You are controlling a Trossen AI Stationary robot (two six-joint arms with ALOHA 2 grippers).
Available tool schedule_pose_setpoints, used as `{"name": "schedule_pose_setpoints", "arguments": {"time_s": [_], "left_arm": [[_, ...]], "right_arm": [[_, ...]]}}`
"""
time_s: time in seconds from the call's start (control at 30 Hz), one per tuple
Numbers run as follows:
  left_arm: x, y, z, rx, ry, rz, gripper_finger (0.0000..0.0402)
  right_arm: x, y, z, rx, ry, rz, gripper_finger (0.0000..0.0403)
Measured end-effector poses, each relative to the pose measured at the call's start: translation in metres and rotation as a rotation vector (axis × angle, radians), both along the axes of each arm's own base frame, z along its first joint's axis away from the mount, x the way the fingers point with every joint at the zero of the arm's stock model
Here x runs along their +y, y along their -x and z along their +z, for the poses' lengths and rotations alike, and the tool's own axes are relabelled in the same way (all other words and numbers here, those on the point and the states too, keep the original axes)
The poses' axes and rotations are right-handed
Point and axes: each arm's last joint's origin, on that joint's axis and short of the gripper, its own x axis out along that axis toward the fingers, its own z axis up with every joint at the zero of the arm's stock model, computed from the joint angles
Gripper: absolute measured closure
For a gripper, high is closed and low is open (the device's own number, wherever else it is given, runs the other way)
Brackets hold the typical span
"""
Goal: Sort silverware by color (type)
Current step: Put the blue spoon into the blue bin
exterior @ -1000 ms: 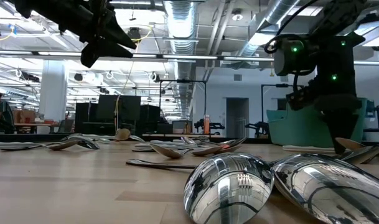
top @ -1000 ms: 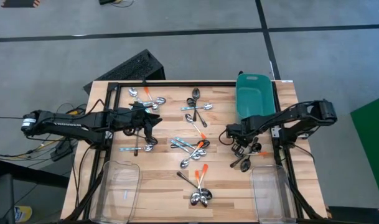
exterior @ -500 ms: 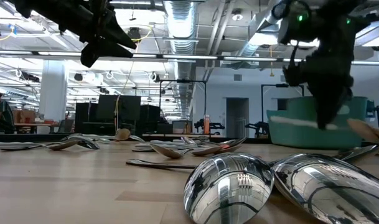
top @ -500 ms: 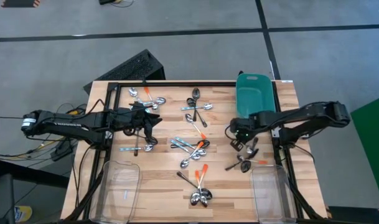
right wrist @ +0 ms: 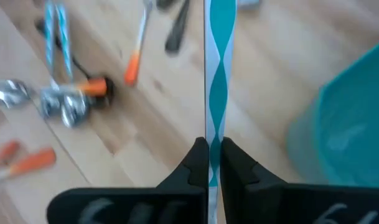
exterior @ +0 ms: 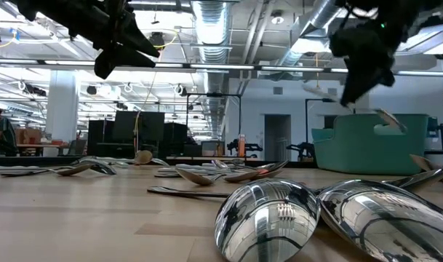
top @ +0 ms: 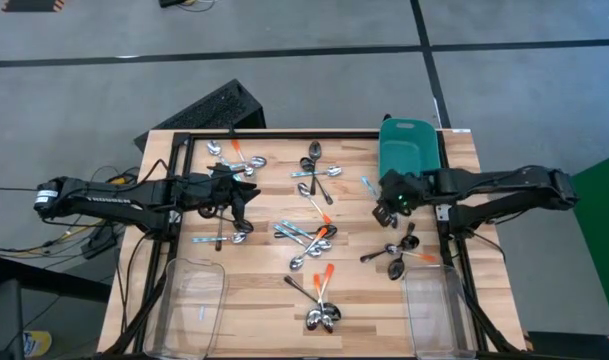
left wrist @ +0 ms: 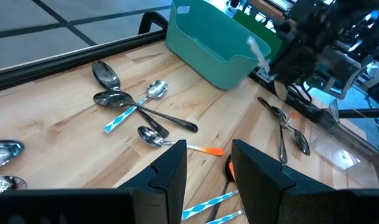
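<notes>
Right gripper (right wrist: 209,167) clamped on a light-blue spoon (right wrist: 217,68) whose handle runs straight out between its jaws, beside the teal tub (top: 408,153); left gripper (left wrist: 209,163) jaws apart above the spoons scattered on the wooden table (top: 274,285), workshop room beyond.

Teal tub (left wrist: 217,46) beyond scattered spoons (left wrist: 134,106) (blue-, orange-handled); left pincer (left wrist: 208,168) parted.
</notes>
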Motion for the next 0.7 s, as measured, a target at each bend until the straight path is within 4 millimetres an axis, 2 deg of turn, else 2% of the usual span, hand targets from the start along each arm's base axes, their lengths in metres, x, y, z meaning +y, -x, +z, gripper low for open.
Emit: {"name": "schedule_pose_setpoints", "arguments": {"time_s": [0.2,0.37,0.53,0.7], "left_arm": [[0.001,0.000,0.000,-0.001,-0.007,0.022,0.0288],[0.001,0.000,0.001,-0.009,-0.008,0.022,0.0288],[0.001,0.000,0.001,-0.010,-0.005,0.024,0.0288],[0.001,0.000,0.001,-0.013,0.004,0.027,0.0288]], "right_arm": [[-0.017,0.003,0.036,-0.110,0.080,-0.061,0.0373],[-0.041,0.010,0.059,-0.142,0.179,-0.189,0.0370],[-0.069,0.023,0.064,-0.105,0.236,-0.306,0.0368],[-0.090,0.039,0.057,0.003,0.220,-0.426,0.0367]]}}
